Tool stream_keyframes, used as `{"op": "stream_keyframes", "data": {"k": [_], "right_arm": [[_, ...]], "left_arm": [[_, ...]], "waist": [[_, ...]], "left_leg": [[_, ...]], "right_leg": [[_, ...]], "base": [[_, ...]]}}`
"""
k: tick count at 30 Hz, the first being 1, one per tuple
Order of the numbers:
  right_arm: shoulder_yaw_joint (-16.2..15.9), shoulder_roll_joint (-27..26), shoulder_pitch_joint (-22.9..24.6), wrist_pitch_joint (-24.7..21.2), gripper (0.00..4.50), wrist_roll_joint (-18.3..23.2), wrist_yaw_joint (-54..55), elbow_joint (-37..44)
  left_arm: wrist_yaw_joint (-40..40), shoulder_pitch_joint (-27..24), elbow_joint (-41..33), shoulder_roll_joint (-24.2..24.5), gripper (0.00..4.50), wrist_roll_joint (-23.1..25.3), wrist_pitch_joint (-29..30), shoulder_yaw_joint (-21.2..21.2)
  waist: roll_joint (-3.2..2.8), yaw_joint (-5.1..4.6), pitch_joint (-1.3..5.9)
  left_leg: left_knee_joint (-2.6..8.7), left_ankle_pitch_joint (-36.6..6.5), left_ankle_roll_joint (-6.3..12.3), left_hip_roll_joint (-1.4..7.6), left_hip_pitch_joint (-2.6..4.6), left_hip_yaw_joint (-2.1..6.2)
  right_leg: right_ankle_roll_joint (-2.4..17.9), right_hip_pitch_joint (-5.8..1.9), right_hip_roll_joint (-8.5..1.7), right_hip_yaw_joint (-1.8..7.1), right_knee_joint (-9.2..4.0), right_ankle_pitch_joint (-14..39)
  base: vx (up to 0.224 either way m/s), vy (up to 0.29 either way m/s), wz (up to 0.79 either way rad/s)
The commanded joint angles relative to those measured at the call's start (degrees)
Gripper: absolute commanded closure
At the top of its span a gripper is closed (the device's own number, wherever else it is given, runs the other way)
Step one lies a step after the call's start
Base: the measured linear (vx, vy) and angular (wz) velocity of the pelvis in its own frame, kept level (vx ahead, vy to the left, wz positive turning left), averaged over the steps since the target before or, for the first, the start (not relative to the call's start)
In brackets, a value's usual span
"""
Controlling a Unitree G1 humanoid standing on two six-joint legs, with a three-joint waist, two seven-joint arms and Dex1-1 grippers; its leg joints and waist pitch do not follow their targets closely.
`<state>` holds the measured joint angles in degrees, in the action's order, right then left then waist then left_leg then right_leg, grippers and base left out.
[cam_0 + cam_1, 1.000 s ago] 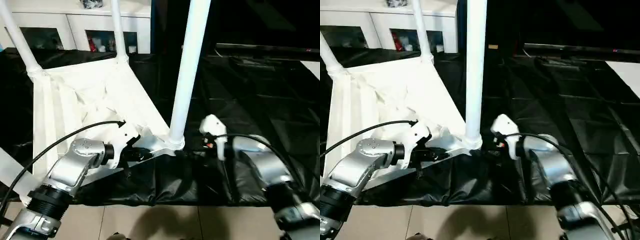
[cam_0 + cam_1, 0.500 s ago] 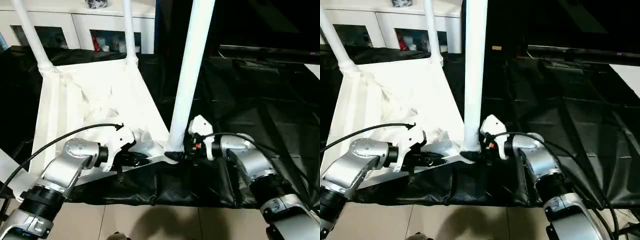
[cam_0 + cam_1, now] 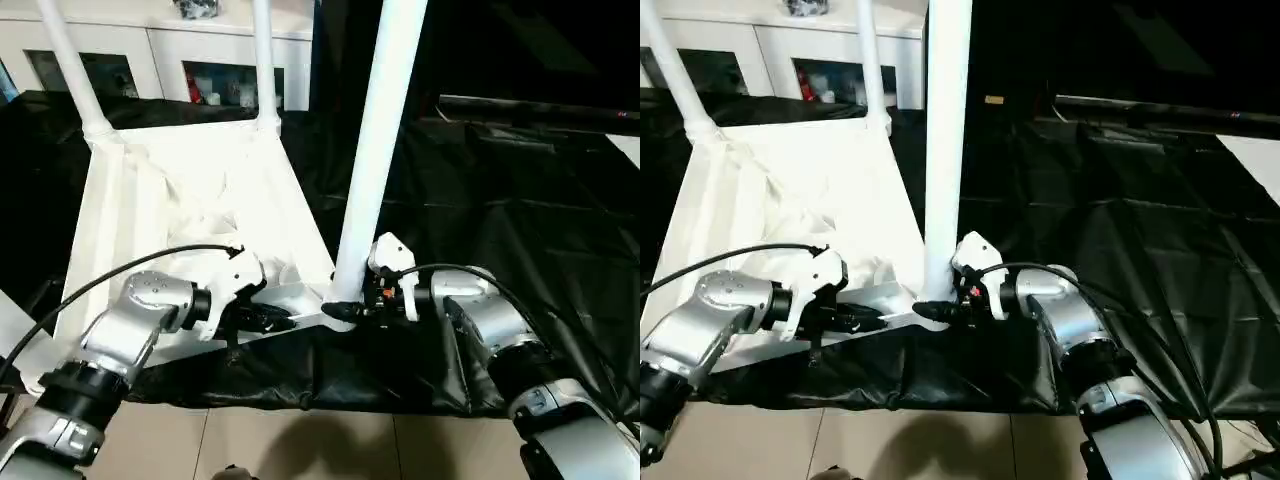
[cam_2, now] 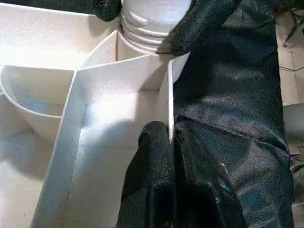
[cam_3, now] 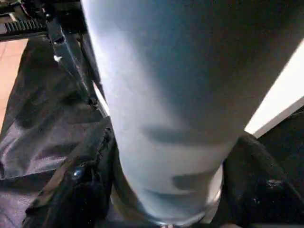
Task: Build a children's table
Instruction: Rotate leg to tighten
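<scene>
The white tabletop lies upside down, ribbed side up, on a black sheet. Four white legs stand in its corner sockets: two at the far corners, a thick near leg, and one partly in view at the left edge. My left gripper is shut on the tabletop's near rim, just left of the near leg's socket. My right gripper is at the base of that leg, with one black finger on each side of the leg's collar, pressed against it.
A white cabinet with glass doors stands behind the tabletop. The black sheet covers the surface to the right. Beige floor tiles run along the near edge. A dark bar lies at the far right.
My right gripper has moved left to the near leg's base and its fingers have closed in around the collar. The left gripper keeps its hold on the rim. The camera has shifted slightly.
</scene>
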<state>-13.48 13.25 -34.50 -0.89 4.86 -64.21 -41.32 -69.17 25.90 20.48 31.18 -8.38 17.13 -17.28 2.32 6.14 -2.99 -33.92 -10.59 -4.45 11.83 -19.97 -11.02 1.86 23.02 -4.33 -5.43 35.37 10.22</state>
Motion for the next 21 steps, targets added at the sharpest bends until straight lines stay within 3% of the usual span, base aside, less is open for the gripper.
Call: {"op": "stream_keyframes", "data": {"k": [1, 6, 7, 10, 12, 13, 14, 17, 18, 21], "right_arm": [[-0.05, -0.51, -0.96, 0.52, 1.79, 0.37, -0.28, -0.94], [1.40, -3.22, 1.69, -0.04, 1.83, -0.65, 8.28, -0.43], [2.28, -4.71, 2.25, -0.63, 1.83, -1.16, 13.22, -0.74], [3.84, -7.49, 2.84, -1.48, 1.83, -2.14, 22.20, -1.25], [5.57, -11.09, 2.97, -2.16, 1.83, -2.41, 30.57, -2.02], [6.09, -12.92, 2.62, -1.86, 1.83, -2.75, 34.54, -2.80], [6.42, -16.15, 1.41, -1.07, 1.83, -3.36, 40.00, -4.71], [6.25, -19.08, 0.26, 1.21, 1.83, -3.39, 41.73, -5.86], [6.54, -20.21, -0.28, 3.36, 1.48, -3.39, 42.16, -5.93], [7.73, -19.88, -0.59, 4.83, 1.07, -2.52, 41.66, -5.47]], "left_arm": [[-0.96, 0.66, 1.73, 0.03, 4.50, 0.93, 0.29, -1.30], [5.13, 4.56, 6.42, -4.84, 4.50, 2.62, 1.07, -0.83], [7.48, 5.90, 7.90, -6.78, 4.50, 3.22, 1.19, -0.78], [11.66, 7.97, 10.33, -9.98, 4.50, 4.38, 1.05, -0.79], [15.16, 9.80, 12.53, -13.44, 4.50, 5.40, 0.78, -1.27], [16.75, 10.61, 13.55, -15.16, 4.50, 5.77, 0.78, -1.49], [18.70, 11.88, 15.54, -17.97, 4.50, 6.55, 0.60, -2.11], [20.76, 12.92, 18.01, -19.70, 4.50, 8.03, -0.57, -2.70], [21.30, 13.35, 19.56, -20.07, 4.50, 9.03, -1.78, -2.93], [20.18, 13.22, 20.29, -19.56, 4.50, 9.24, -3.34, -2.53]], "waist": [[-0.65, -0.02, 3.52], [-0.67, 0.26, 3.26], [-0.42, 0.17, 3.23], [-0.52, 0.19, 3.11], [-0.44, 0.04, 3.24], [-1.09, 0.09, 3.25], [-1.21, -0.16, 3.13], [-1.03, -0.33, 3.18], [-1.36, -0.34, 3.15], [-1.19, -0.29, 3.22]], "left_leg": [[4.14, -12.95, 0.02, 1.85, 0.41, 1.00], [4.27, -14.52, -0.67, 1.87, 0.92, 1.01], [4.32, -14.83, -0.77, 1.77, 0.87, 0.97], [4.38, -15.74, -1.54, 1.62, 1.11, 1.14], [4.47, -16.29, -1.76, 1.56, 0.90, 1.44], [4.52, -16.41, -2.04, 1.59, 0.95, 1.53], [4.59, -17.75, -2.21, 1.48, 1.13, 1.52], [4.62, -19.47, -2.10, 1.38, 1.30, 1.73], [4.67, -19.92, -1.81, 1.44, 1.36, 1.66], [4.80, -20.42, -1.19, 1.47, 1.29, 1.77]], "right_leg": [[9.54, -2.81, -4.41, 3.51, -4.42, 16.72], [9.14, -2.35, -4.48, 3.55, -4.92, 19.31], [8.69, -2.44, -4.43, 3.52, -5.04, 20.37], [6.55, -2.15, -4.64, 3.44, -5.80, 25.40], [4.83, -2.36, -4.86, 3.22, -6.13, 28.37], [4.75, -2.27, -4.91, 3.22, -6.09, 28.29], [4.34, -1.98, -4.74, 3.10, -6.49, 29.04], [3.91, -2.10, -4.82, 2.86, -6.65, 30.42], [3.82, -1.90, -4.80, 3.01, -6.89, 29.82], [4.18, -2.15, -4.84, 3.02, -6.65, 29.06]], "base": [[0.000, 0.000, 0.00], [0.000, 0.000, 0.00], [0.000, 0.000, 0.00], [0.000, 0.000, 0.00], [0.000, 0.000, 0.00], [0.000, 0.000, 0.00], [0.000, 0.000, 0.00], [0.000, 0.000, 0.00], [0.000, 0.000, 0.00], [0.000, 0.000, 0.00]]}}
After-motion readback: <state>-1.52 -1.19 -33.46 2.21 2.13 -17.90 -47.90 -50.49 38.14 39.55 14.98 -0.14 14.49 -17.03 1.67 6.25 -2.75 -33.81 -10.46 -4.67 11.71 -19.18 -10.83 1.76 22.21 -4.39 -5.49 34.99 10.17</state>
